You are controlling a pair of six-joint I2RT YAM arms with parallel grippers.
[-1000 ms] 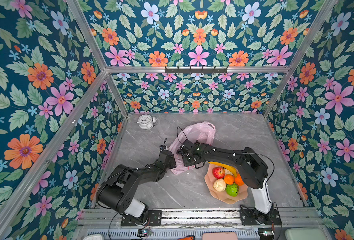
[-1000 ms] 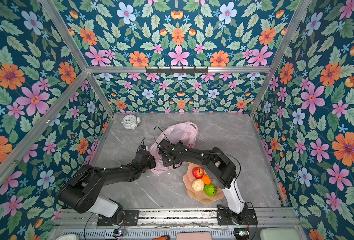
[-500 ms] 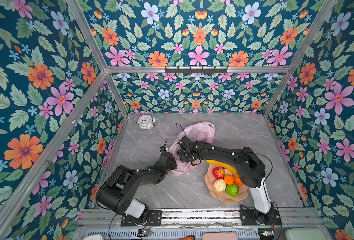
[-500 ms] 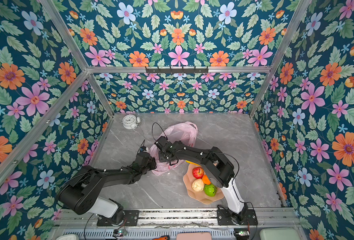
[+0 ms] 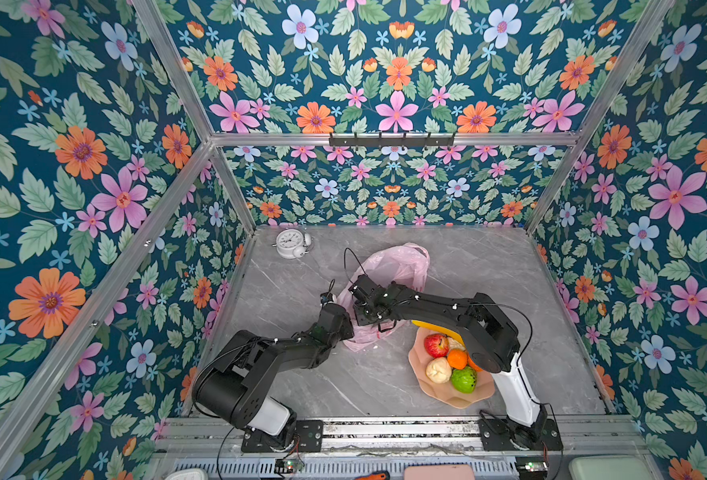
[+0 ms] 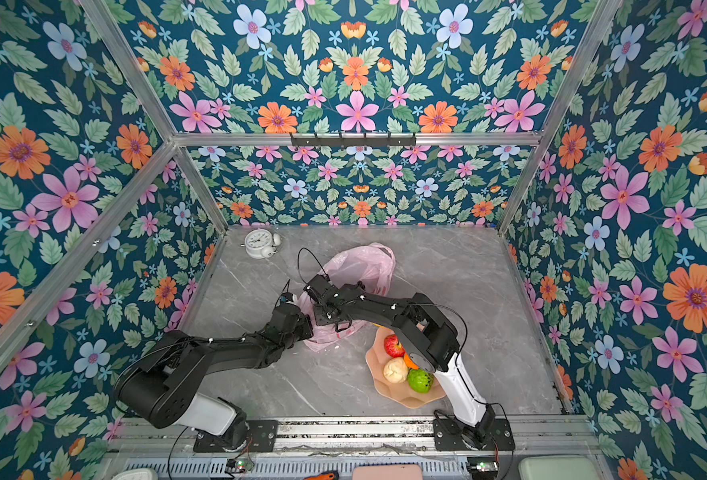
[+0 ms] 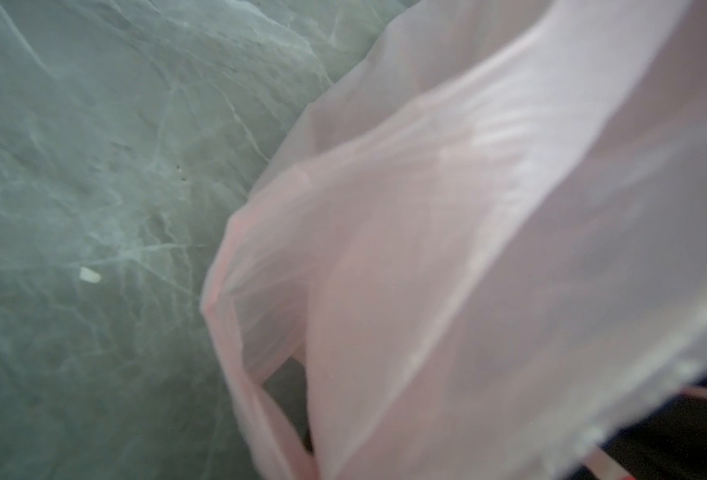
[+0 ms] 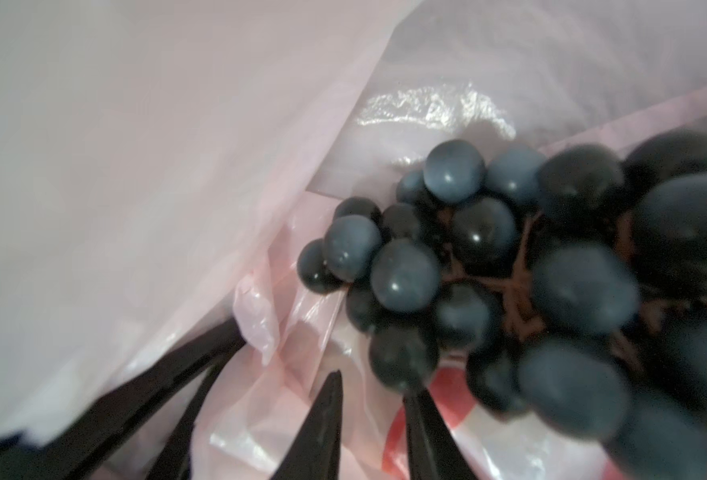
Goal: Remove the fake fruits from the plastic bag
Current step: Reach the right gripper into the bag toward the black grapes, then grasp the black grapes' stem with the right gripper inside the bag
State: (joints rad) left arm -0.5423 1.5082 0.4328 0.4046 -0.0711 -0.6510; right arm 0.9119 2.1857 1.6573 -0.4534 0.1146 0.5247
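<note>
The pink plastic bag lies crumpled mid-table. My left gripper is at the bag's near-left edge, shut on the bag film; its fingers are hidden. My right gripper reaches into the bag mouth. In the right wrist view it stands slightly open inside the bag, one fingertip touching the dark grape bunch, with no grape between the tips. A red apple, an orange, a cream lumpy piece, bumpy green fruit and a banana lie in the bowl.
The scalloped peach-pink bowl sits near front right, partly under my right arm. A white alarm clock stands at the back left corner. Floral walls enclose the grey marble table on three sides.
My right gripper has pushed deeper into the bag, away and slightly left, and its jaws have narrowed. My left gripper has kept its hold and barely moved.
</note>
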